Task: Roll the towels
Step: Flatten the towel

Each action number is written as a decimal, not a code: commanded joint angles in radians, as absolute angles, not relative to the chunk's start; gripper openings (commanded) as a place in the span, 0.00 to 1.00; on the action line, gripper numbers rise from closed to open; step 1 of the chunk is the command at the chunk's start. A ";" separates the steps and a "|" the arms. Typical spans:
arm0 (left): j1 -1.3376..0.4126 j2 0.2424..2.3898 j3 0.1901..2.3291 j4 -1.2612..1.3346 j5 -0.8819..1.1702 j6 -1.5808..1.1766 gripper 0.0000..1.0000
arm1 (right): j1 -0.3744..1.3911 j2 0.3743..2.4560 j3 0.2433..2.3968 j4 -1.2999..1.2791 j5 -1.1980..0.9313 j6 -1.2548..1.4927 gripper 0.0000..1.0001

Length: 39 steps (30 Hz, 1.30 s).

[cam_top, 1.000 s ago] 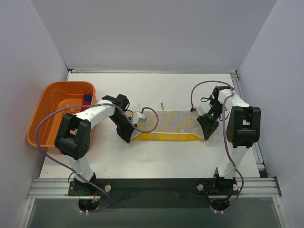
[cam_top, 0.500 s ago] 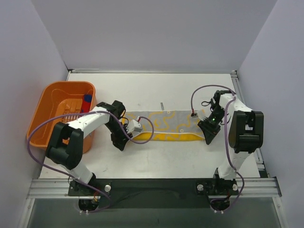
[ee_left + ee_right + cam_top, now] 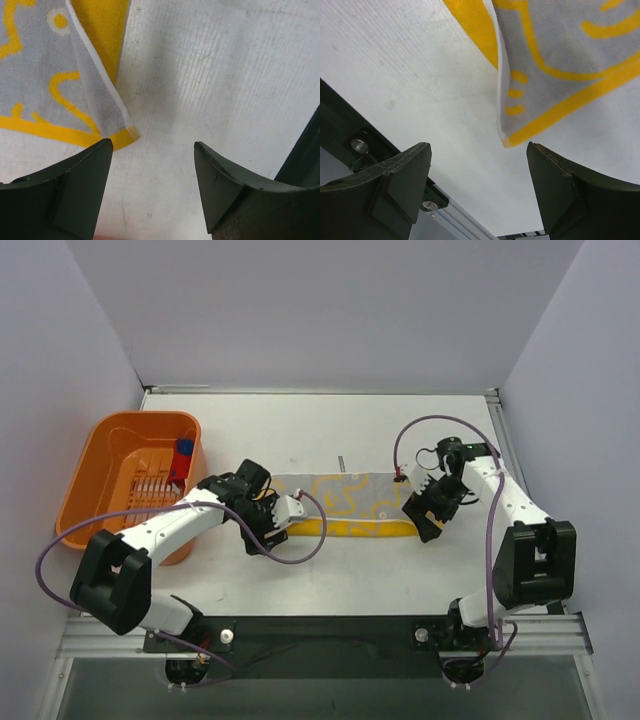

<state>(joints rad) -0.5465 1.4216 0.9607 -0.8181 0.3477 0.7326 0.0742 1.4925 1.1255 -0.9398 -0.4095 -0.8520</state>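
Towel (image 3: 345,505) of yellow cloth lies flat across the middle of the table (image 3: 330,430), its long sides parallel to the near edge. It is folded lengthwise, so a pale grey face with yellow squiggles is on top and a plain yellow band shows along its near side. The left gripper (image 3: 152,155) hangs low over the towel's left end, jaws spread wide and gripping nothing; in its wrist view a towel corner lies just beside one fingertip, with bare table between the fingers. The right gripper (image 3: 479,150) sits at the towel's right end, likewise spread and empty, a corner of the cloth just ahead of the gap. An orange tub (image 3: 110,435) stands at the table's left edge, well apart from the towel, with a small red-and-blue thing (image 3: 183,450) inside, too small to identify.
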 commanded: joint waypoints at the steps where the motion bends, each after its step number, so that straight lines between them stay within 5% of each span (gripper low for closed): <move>1: -0.574 1.405 0.924 -0.660 0.288 0.692 0.77 | 0.135 1.520 1.063 -0.845 -0.318 -0.816 0.78; 7: -0.643 1.462 0.914 -0.588 0.212 0.673 0.77 | 0.167 1.560 0.983 -0.753 -0.223 -0.851 0.66; 17: -0.657 1.528 0.913 -0.517 0.120 0.670 0.67 | 0.175 1.574 0.979 -0.729 -0.207 -0.825 0.16; 24: -0.657 1.519 0.927 -0.520 0.114 0.663 0.42 | 0.175 1.568 0.977 -0.732 -0.206 -0.827 0.00; 32: -0.655 1.470 0.911 -0.598 0.101 0.686 0.01 | 0.169 1.562 0.976 -0.732 -0.212 -0.819 0.00; 39: -0.652 1.292 0.844 -0.675 0.210 0.759 0.00 | 0.150 1.479 0.924 -0.750 -0.225 -0.870 0.00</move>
<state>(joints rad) -0.6525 1.3838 0.8642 -0.6197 0.1371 0.7048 0.1570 1.5455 0.9539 -0.6960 -0.2245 -0.8371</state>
